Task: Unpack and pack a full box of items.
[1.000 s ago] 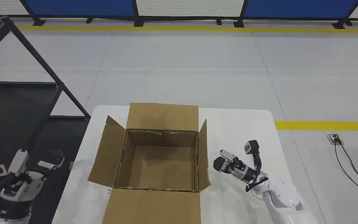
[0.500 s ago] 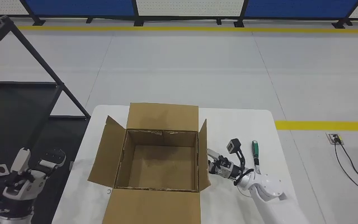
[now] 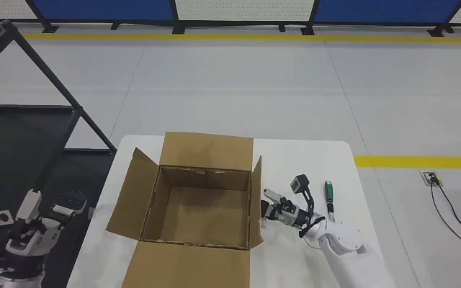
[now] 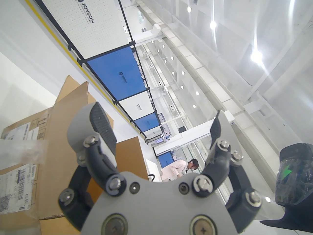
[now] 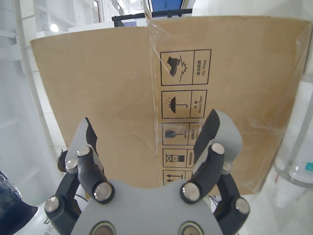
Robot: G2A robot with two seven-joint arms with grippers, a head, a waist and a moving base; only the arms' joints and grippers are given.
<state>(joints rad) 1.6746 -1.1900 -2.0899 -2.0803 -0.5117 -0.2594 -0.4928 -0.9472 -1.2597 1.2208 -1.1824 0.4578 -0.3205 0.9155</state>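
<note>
The open cardboard box [image 3: 198, 209] sat in the lower middle of the top view, on the white table [image 3: 310, 155]. All four of its flaps were folded outward and its bare brown floor faced the camera. The near flap ran off the bottom edge of the frame.

The right gripper [image 3: 266, 204] hung just right of the box, level with the right-hand flap, with its arm coming in from the lower right corner. In the right wrist view the right gripper [image 5: 149, 135] had its fingers [image 5: 215, 133] spread wide with nothing between them. They pointed straight at the box's taped outer wall [image 5: 122, 94], which bore printed handling symbols. Whether the fingertips touched the cardboard could not be told. A clear plastic container [image 5: 297, 147] stood just beside the corner of that wall; what kind it was could not be made out.

A green-handled tool [image 3: 328, 193] lay on the table right of that arm, apart from the box.

The left gripper [image 3: 70, 203] was at the lower left of the top view, beyond the table's left edge and well apart from the box. In the left wrist view the left gripper [image 4: 156, 123] was likewise wide open and empty, tilted up toward the ceiling lights, with the box's flaps [image 4: 73, 113] beside it.

A black metal frame [image 3: 43, 79] stood on the floor at the left of the top view.
</note>
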